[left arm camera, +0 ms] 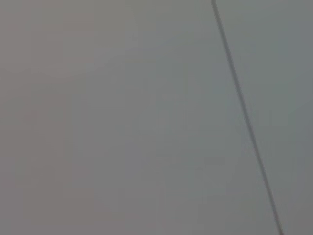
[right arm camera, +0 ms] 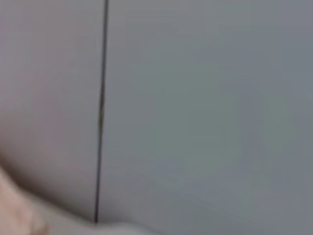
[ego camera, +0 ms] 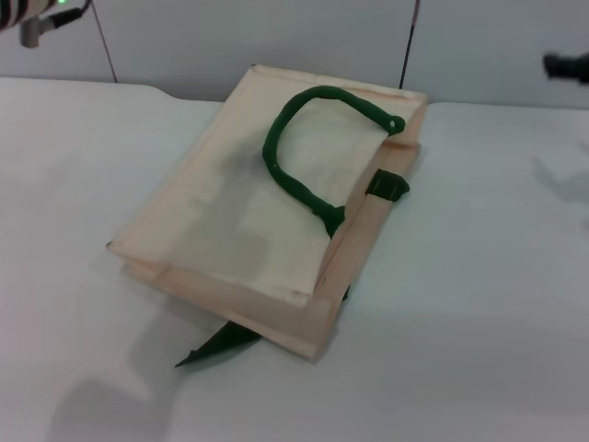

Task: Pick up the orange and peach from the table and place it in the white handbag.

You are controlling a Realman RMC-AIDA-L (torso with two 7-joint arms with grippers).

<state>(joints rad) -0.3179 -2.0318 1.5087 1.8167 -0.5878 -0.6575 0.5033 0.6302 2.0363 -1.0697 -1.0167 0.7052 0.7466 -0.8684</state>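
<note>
White handbag (ego camera: 248, 221) lies flat (fruits unseen), between both raised arms.

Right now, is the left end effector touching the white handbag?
Apart. The head view shows the left end effector at the far left corner, with bare table between it and the white handbag.

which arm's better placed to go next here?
Neither clearly. The left gripper and right gripper sit raised at the far corners, both away from the handbag. No orange or peach shows on the table, so nothing favours one side.
</note>
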